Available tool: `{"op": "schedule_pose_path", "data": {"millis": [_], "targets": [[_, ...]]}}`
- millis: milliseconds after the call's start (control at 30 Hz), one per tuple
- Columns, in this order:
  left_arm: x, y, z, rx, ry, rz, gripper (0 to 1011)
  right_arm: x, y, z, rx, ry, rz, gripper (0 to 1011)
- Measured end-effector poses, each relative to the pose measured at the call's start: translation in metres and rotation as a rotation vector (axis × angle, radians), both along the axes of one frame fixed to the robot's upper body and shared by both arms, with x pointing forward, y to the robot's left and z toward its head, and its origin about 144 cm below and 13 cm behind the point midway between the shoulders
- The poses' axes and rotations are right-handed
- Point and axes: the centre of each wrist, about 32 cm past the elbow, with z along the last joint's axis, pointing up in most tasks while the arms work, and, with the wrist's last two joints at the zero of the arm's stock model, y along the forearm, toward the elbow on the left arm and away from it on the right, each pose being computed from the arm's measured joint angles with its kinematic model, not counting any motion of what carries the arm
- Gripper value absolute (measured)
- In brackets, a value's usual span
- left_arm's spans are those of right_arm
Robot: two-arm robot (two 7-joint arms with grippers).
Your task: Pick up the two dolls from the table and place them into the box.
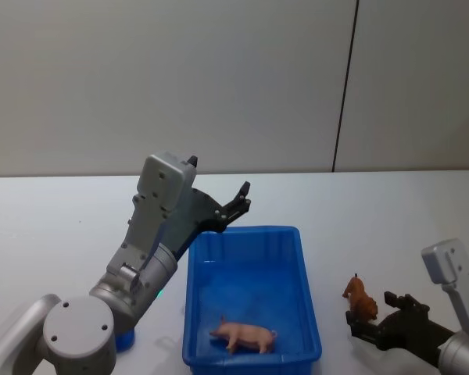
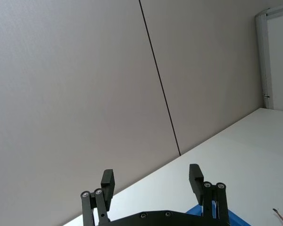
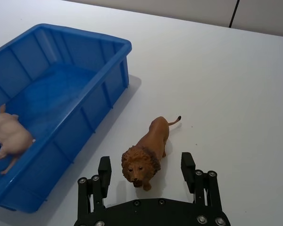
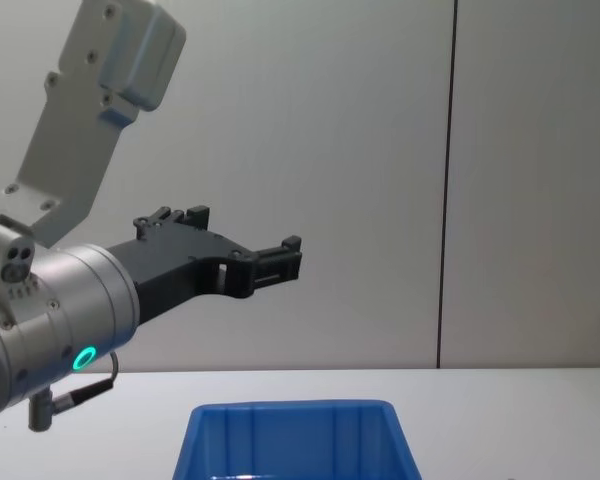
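The blue box point(image 1: 250, 231) stands on the white table point(image 1: 62, 219) in front of me. A pink pig doll point(image 1: 246, 336) lies inside it near the front wall, also seen as the pig point(image 3: 9, 136) in the right wrist view. A brown lion doll point(image 1: 360, 296) stands on the table just right of the box. My right gripper point(image 3: 146, 163) is low at the lion point(image 3: 148, 148), open, with one finger on each side of its head and small gaps between. My left gripper point(image 1: 219, 181) hangs open and empty, raised above the box's far left corner.
A grey wall with a dark vertical seam point(image 1: 344, 86) rises behind the table's far edge. The box's right wall point(image 3: 101, 101) lies close beside the lion. White tabletop point(image 3: 226, 70) stretches beyond and to the right of the lion.
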Motion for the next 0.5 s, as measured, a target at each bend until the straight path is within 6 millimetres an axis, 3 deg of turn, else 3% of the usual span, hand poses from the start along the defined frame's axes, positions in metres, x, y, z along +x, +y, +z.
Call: {"op": "schedule_pose_path", "data": {"millis": [500], "targets": [[0.0000,0.0000,0.0000,0.000,0.000,0.000,1001,0.0020,0.0021,-0.0056,0.000,0.001,-0.020,503]]}}
